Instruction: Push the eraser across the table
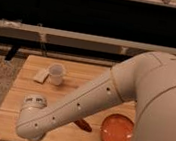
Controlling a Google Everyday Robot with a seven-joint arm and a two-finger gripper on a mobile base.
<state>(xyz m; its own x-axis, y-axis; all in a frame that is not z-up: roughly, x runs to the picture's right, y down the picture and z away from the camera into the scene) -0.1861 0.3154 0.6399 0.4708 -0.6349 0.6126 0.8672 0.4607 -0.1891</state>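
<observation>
– Over at the near-left corner of the small square light wooden plank table (pixel 83 74), is the push actually happening yet? All I can make out is the big white robot arm (pixel 77 109) slung across from the right.

– Not yet, honestly. The gripper (pixel 34 107) sits low at the arm's end, right over that near-left corner. Whether it's spread wide or pinched narrow I can't tell, since the wrist covers it. The small flat black rectangular eraser with the red-and-white face doesn't show anywhere on the wood, so my guess is it's tucked under the arm's end.

– So contact made?

– Not yet, the fingers are still above the tabletop. Nothing shows touching. If the eraser really is down there by the near edge, then pretty much the whole push is left, with the full tabletop ahead of it.

– Anything in the way?

– Yeah, a clear plastic cup (pixel 56 73) and a pale beige flat square pad (pixel 41 75) just beside it sit at the far left, so a straight shove away from the near edge heads toward them. Then a dark red-brown oblong thing (pixel 83 125) pokes out from under the arm, with a round orange plate (pixel 117 133) just right of it. Those two only matter if it pushes rightward.
</observation>
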